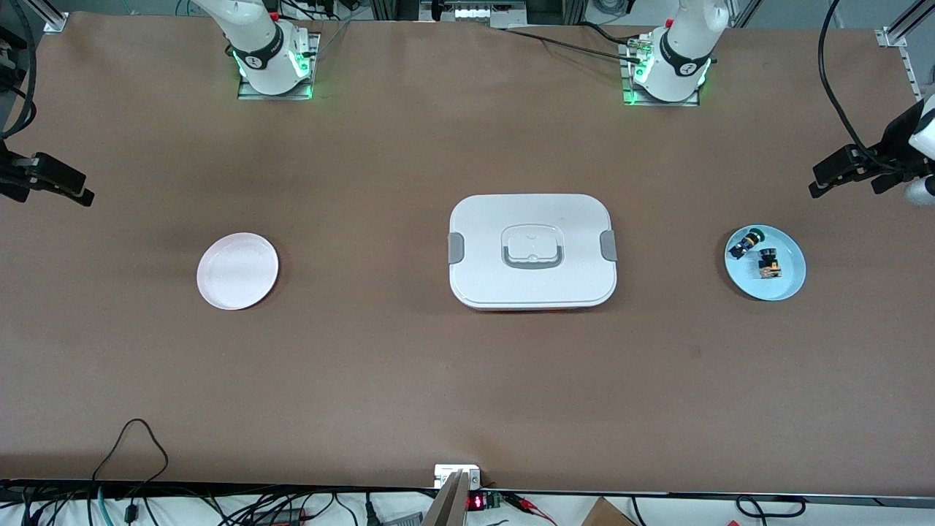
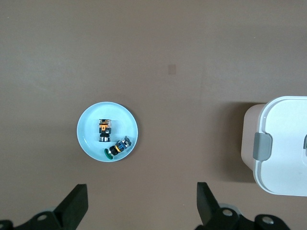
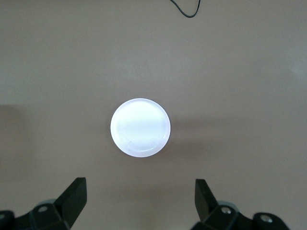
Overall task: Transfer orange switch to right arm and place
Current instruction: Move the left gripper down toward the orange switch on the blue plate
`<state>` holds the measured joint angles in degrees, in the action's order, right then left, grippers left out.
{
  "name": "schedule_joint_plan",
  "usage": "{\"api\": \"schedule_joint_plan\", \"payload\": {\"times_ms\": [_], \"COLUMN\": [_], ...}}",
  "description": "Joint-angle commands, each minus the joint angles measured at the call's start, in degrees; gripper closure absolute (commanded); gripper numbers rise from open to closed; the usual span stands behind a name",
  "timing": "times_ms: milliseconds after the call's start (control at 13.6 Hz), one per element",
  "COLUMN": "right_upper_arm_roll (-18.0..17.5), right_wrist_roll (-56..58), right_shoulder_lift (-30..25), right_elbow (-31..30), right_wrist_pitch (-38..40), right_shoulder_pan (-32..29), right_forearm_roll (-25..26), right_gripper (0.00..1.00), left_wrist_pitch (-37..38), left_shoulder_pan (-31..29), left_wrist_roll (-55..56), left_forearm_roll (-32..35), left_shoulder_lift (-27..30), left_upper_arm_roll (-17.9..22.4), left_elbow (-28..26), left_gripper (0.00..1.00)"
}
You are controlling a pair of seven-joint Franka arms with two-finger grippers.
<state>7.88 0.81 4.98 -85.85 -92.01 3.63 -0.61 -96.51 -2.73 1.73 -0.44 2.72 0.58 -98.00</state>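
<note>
The orange switch [image 1: 768,264] lies on a light blue plate [image 1: 792,281] toward the left arm's end of the table, beside a black switch with a green cap [image 1: 746,242]. My left gripper [image 1: 822,179] is open and empty, high over the table beside that plate. In the left wrist view the orange switch [image 2: 104,130] and the green-capped switch [image 2: 117,148] lie on the plate [image 2: 88,129], apart from my open left gripper [image 2: 142,201]. My right gripper [image 1: 73,186] is open and empty, high over the right arm's end of the table.
A white lidded box [image 1: 532,250] with grey clips stands at the table's middle; it also shows in the left wrist view [image 2: 283,143]. An empty white plate [image 1: 237,271] lies toward the right arm's end, and shows in the right wrist view [image 3: 140,127] past my right gripper [image 3: 140,199].
</note>
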Motion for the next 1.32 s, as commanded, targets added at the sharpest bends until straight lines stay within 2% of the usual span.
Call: {"api": "schedule_joint_plan", "payload": {"times_ms": [0,220,367,881,1101,1248], "right_upper_arm_roll": [-0.06,-0.24,-0.59,-0.41,-0.59,-0.59], "right_wrist_roll": [0.07,0.07,-0.02,-0.37,0.33,0.51], "right_shoulder_lift": [0.2,0.12,1.34,3.54,4.07,5.21], "right_elbow": [0.94,0.94,0.86,0.86,0.77,0.86], "right_wrist_pitch": [1.3,1.31,0.7,-0.18,-0.97,-1.33], "right_shoulder_pan": [0.06,0.24,0.42,0.24,0.5,3.3], "right_forearm_roll": [-0.27,0.34,3.24,3.07,2.37,3.07], "right_gripper": [0.0,0.0,0.0,0.0,0.0,0.0], "left_wrist_pitch": [2.03,2.74,2.74,2.03,-4.18,-8.4], "left_shoulder_pan": [-0.09,0.0,-0.09,-0.52,-3.07,-5.26], "left_wrist_roll": [0.37,0.64,0.11,-7.08,-26.37,-38.93], "left_forearm_roll": [-0.45,-0.71,-0.44,-0.18,0.0,0.08], "left_shoulder_lift": [-1.23,-1.75,-2.28,-3.86,-6.05,-8.68], "left_upper_arm_roll": [0.04,0.04,0.04,0.04,0.13,0.13], "left_elbow": [2.46,3.42,3.34,-0.26,-5.88,-8.25], "left_gripper": [0.0,0.0,0.0,0.0,0.0,0.0]}}
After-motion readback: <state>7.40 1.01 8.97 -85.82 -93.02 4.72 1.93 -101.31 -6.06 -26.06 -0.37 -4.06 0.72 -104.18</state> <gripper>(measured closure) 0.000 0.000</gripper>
